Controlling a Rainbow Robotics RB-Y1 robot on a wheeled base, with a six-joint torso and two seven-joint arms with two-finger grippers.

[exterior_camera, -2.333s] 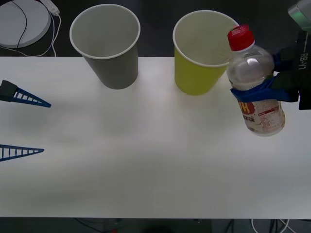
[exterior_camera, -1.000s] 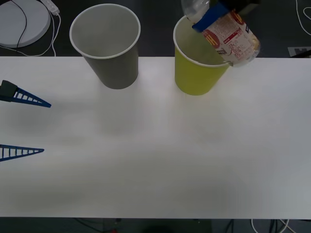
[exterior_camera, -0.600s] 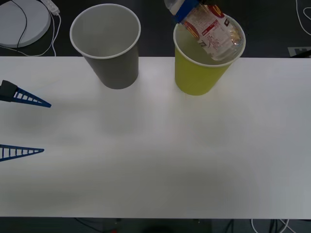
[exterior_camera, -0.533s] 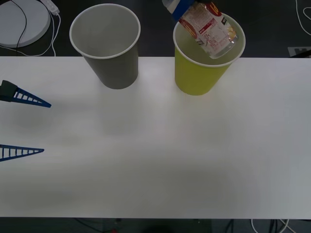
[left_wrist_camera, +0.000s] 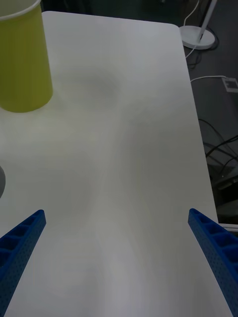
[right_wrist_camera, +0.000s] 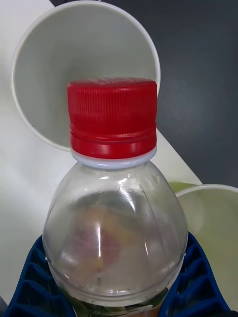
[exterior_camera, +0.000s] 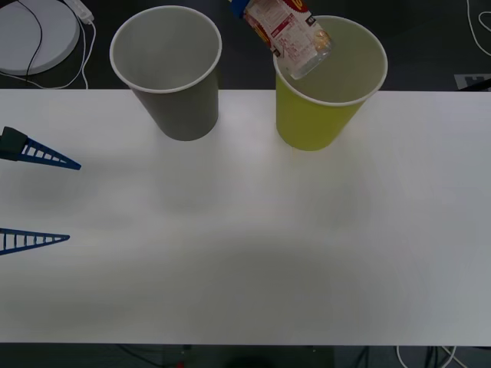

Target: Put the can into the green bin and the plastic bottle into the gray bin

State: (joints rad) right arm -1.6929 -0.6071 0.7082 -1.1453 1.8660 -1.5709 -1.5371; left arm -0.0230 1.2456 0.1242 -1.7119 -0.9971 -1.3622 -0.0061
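Two-finger grippers fitted with blue fingers. Left gripper (exterior_camera: 34, 195) fingers (left_wrist_camera: 20, 242): long tapered wedges with open ribbed lattice. Right gripper (right_wrist_camera: 119, 277) fingers (right_wrist_camera: 196, 285): same blue ribbed cells.

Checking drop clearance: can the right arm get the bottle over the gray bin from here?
Probably yes. The right pincer holds the plastic bottle in the air above the green bin's near rim, and nothing stands between it and the gray bin's open mouth.
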